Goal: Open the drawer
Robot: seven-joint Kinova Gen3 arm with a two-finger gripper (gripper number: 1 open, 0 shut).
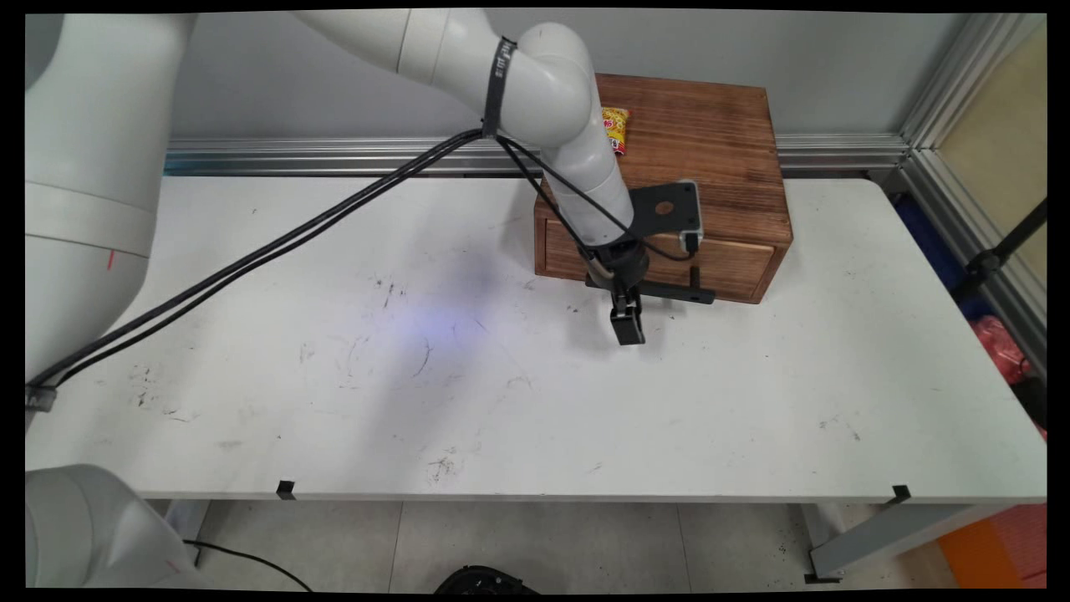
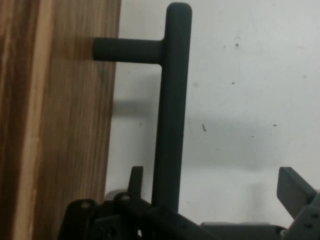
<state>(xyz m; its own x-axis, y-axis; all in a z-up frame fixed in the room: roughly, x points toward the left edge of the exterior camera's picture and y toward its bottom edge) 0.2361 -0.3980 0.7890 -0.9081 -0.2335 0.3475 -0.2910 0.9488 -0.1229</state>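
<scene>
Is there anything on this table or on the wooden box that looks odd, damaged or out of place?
Nothing is broken or spilled. The white table carries many dark scuff marks. One small snack packet lies alone on top of the wooden drawer box. The gripper is at the drawer's black bar handle, fingers open.

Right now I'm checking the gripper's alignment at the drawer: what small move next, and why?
Probably close the gripper. The drawer handle already runs between its open fingers, on the front of the wooden box, so closing should clamp the bar.
</scene>
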